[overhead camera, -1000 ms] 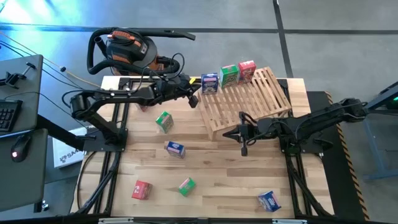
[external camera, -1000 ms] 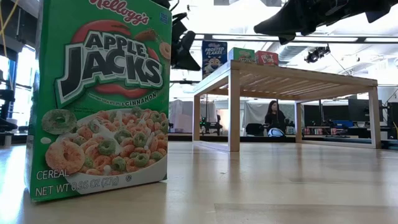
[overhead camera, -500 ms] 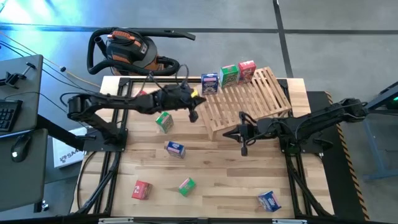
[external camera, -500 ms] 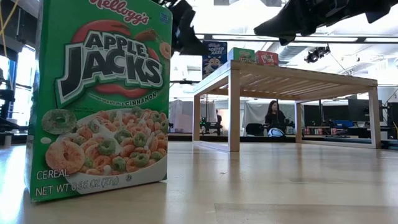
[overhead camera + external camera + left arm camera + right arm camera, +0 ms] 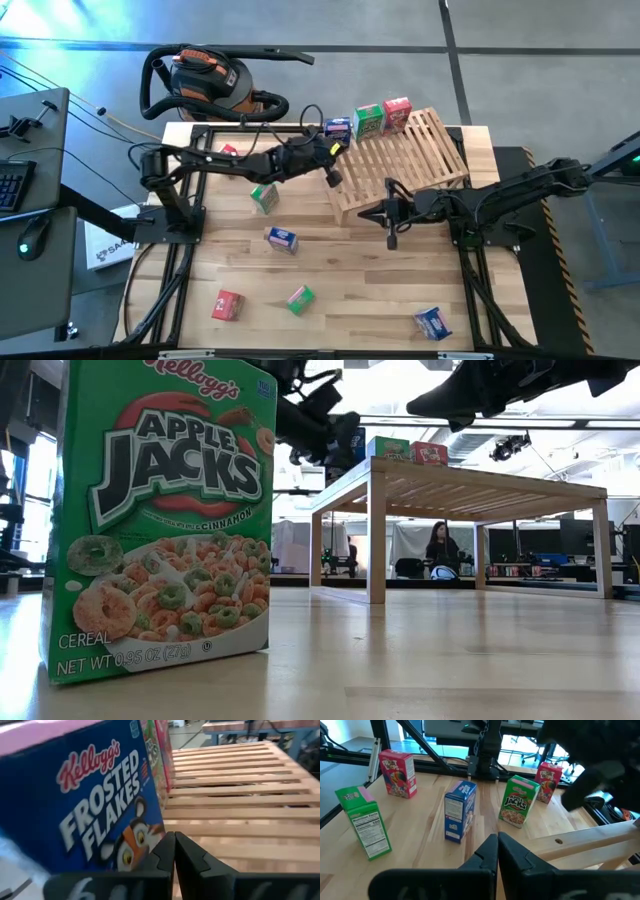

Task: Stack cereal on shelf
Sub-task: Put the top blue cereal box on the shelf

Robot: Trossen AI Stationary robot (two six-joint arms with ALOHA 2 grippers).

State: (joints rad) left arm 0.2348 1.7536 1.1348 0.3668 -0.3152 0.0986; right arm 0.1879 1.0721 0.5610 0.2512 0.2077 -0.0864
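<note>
Wooden plank bench (image 5: 360, 300) carries everything. Slatted shelf (image 5: 410, 165) sits at the bench's far right part, tilted in the high view, standing on legs in the low view (image 5: 480, 485). Orange-black shop vacuum (image 5: 205, 80) sits on the floor beyond the far edge.

Left arm (image 5: 220, 162) reaches across from the left side; left hand (image 5: 333, 172) hangs at the shelf's left end, just beside the blue box, fingers pinched together, holding nothing. Left wrist view: closed fingers (image 5: 175, 855) right in front of the Frosted Flakes box (image 5: 85, 805), touching or not cannot be told. Right arm (image 5: 510, 195) waits at the right; right hand (image 5: 390, 228) hovers by the shelf's near edge, fingers closed, empty.

Three boxes stand in a row on the shelf's far-left edge: blue box (image 5: 337, 131), green box on the shelf (image 5: 368, 121), red box on the shelf (image 5: 397, 113), close side by side.

Six loose on the bench: green box (image 5: 264, 195) under the left arm, blue box mid-bench (image 5: 282, 239), red box at near left (image 5: 228, 305), green box near centre (image 5: 300, 299), blue box at near right (image 5: 433, 322), red box (image 5: 230, 151) at far left, partly hidden by the arm. Low view is filled at left by an upright Apple Jacks box (image 5: 165, 510). A person (image 5: 440, 550) is in the room behind.
</note>
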